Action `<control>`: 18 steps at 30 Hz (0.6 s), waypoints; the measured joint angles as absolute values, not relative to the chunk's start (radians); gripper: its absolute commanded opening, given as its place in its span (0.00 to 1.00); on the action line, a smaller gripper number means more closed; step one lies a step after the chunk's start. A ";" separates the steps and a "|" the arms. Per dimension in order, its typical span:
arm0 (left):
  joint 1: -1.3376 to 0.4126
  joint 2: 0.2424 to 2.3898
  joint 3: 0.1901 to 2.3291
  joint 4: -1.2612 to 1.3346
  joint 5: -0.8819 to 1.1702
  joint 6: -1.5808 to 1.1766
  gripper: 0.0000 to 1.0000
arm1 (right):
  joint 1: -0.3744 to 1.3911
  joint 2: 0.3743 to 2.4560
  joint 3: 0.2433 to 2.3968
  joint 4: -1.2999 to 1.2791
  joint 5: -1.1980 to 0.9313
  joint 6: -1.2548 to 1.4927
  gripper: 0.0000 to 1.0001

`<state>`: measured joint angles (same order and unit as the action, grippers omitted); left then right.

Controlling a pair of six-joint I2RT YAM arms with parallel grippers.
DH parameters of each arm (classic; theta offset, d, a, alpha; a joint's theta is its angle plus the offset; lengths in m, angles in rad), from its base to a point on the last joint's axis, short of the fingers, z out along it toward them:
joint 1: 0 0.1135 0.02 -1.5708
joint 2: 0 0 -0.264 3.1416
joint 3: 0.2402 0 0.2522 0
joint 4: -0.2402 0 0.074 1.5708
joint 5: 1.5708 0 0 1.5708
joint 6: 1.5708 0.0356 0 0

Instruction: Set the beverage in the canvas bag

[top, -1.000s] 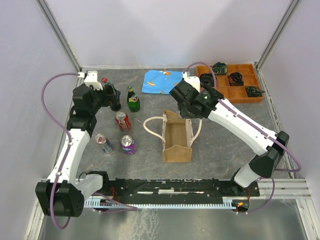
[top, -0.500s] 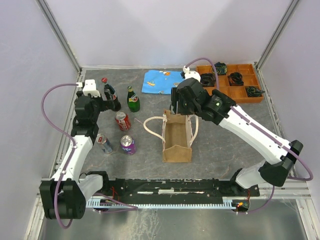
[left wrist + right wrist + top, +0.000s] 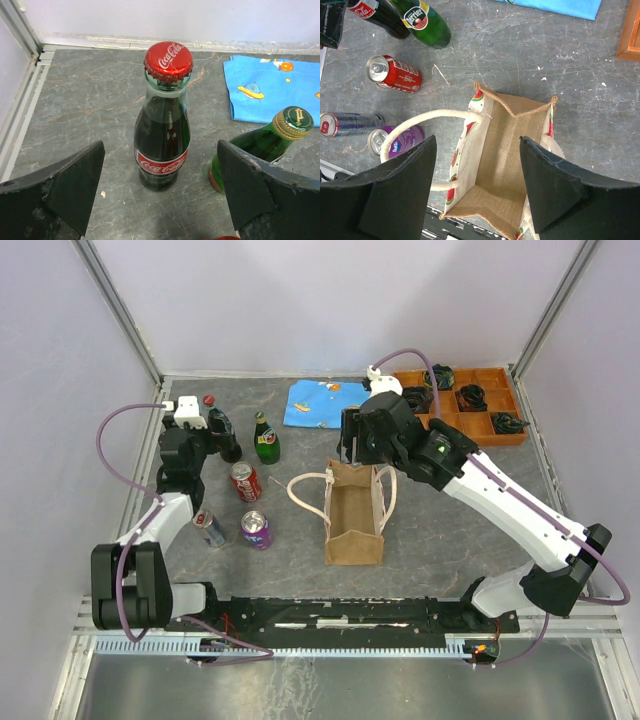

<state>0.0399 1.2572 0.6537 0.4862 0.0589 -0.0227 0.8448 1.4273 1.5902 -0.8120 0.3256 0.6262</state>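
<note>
A Coca-Cola glass bottle (image 3: 164, 130) with a red cap stands upright at the back left (image 3: 220, 428). My left gripper (image 3: 160, 197) is open, with the bottle ahead of its two fingers and not touching them; in the top view the left gripper (image 3: 207, 438) is just left of the bottle. The tan canvas bag (image 3: 353, 512) stands upright and open, with white rope handles and a watermelon print. My right gripper (image 3: 477, 192) is open and empty, hovering over the bag's open mouth (image 3: 515, 150), at its far end (image 3: 358, 455).
A green Perrier bottle (image 3: 265, 440) stands right of the cola bottle (image 3: 260, 142). A red can (image 3: 245, 481), a silver-blue can (image 3: 208, 527) and a purple Fanta can (image 3: 256, 529) stand left of the bag. A blue cloth (image 3: 322, 403) and an orange tray (image 3: 465, 410) are at the back.
The left arm has folded in, its gripper staying at the cola bottle. The right gripper has shifted a little left and back over the bag's far end.
</note>
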 measured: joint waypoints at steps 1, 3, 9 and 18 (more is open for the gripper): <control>0.040 1.277 0.654 0.500 0.064 -0.023 0.99 | 0.843 1.427 1.590 -0.812 0.326 0.625 0.75; 0.040 1.327 0.660 0.531 0.080 -0.023 0.99 | 0.840 1.427 1.590 -0.814 0.326 0.623 0.75; 0.044 1.422 0.705 0.586 0.089 -0.023 1.00 | 0.836 1.415 1.590 -0.828 0.342 0.624 0.75; 0.056 1.518 0.775 0.649 0.090 -0.025 0.62 | 0.831 1.401 1.590 -0.844 0.363 0.631 0.75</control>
<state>0.0559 1.5181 0.7750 0.6491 0.0898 -0.0254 0.8310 1.4014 1.5902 -0.8444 0.3634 0.6312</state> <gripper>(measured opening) 0.813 0.748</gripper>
